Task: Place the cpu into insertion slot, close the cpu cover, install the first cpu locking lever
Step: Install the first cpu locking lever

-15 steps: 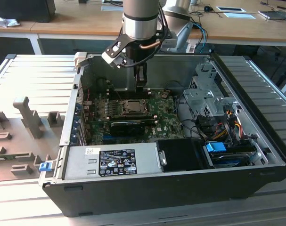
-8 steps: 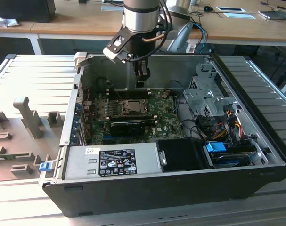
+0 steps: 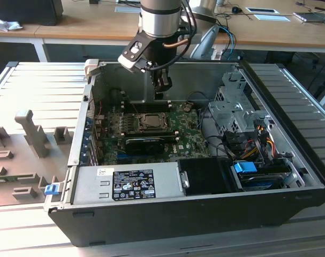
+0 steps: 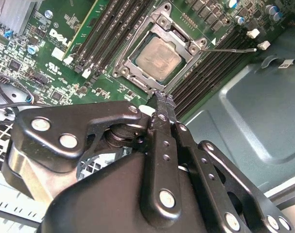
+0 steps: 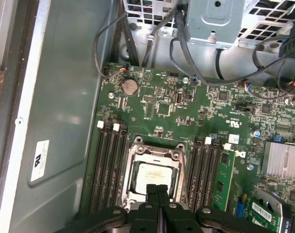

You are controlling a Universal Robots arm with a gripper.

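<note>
We find the cpu (image 4: 159, 58) seated in its socket on the motherboard (image 5: 186, 111), with the cpu cover (image 4: 132, 48) lying closed around it. One thin lever (image 4: 232, 49) juts free over the memory slots (image 4: 205, 73). The tool (image 4: 159, 97), pressed together and empty, hangs at the socket's edge. We judge the lever step to be in hand; it demands precise contact.

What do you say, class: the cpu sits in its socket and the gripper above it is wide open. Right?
Not quite. The cpu does sit in its socket, but the gripper above it is shut, fingers pressed together, as the second wrist view shows.
</note>
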